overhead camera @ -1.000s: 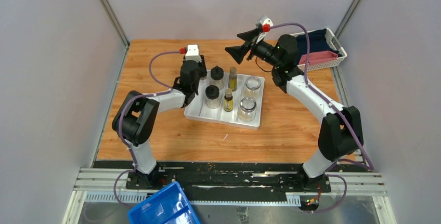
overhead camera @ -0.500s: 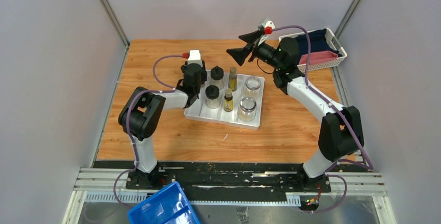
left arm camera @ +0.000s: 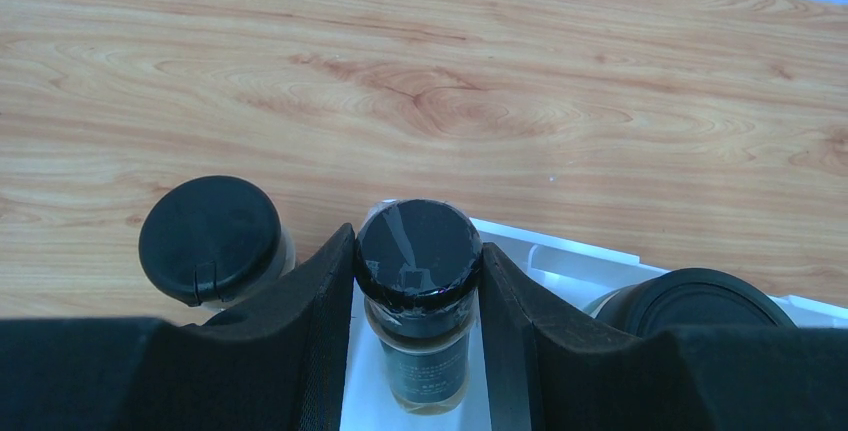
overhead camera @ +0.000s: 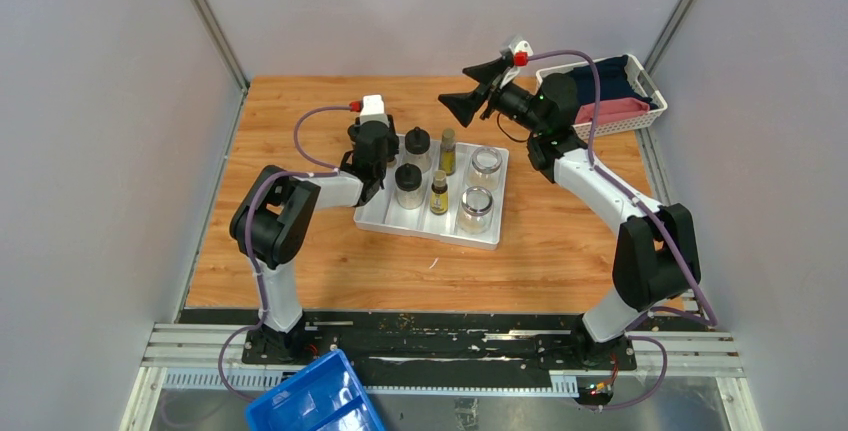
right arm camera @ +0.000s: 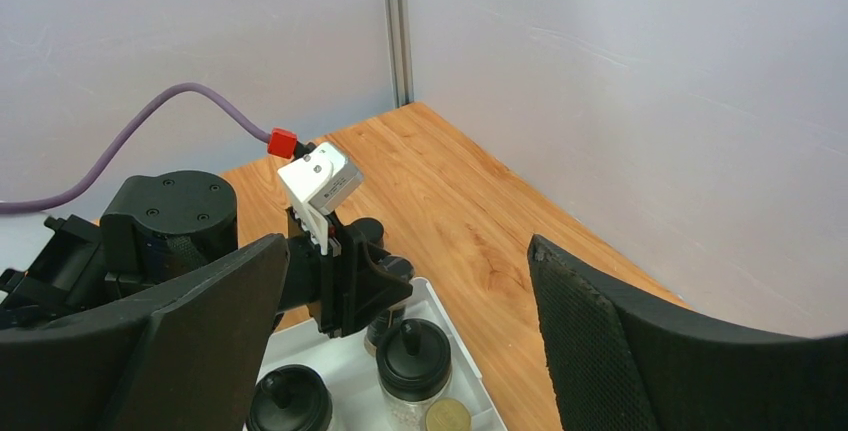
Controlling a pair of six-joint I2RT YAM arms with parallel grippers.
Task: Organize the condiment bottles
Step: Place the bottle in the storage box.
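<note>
Gripping a small black-capped bottle [left arm camera: 418, 247] in the left end effector [left arm camera: 417, 286], at the far-left corner of the white divided tray [overhead camera: 425, 233]. Holding the right end effector [overhead camera: 468, 89] spread wide and empty, raised above the tray's far edge. Inside the tray: two black-lidded jars [overhead camera: 408, 184], two slim yellow-labelled bottles [overhead camera: 439, 194], two clear glass jars [overhead camera: 475, 208].

- Table [overhead camera: 300, 251]: orange-brown wood grain.
- Divided tray [overhead camera: 420, 230]: white.
- Small shaker [left arm camera: 418, 251]: glossy black cap, dark label, amber contents.
- Slim bottles [overhead camera: 439, 194]: yellow labels, tan caps.
- Lidded jars [overhead camera: 408, 183]: clear, black lids.
- Glass jars [overhead camera: 476, 209]: clear.
- Bin [overhead camera: 315, 401]: blue.
- Cable [right arm camera: 195, 87]: purple.
</note>
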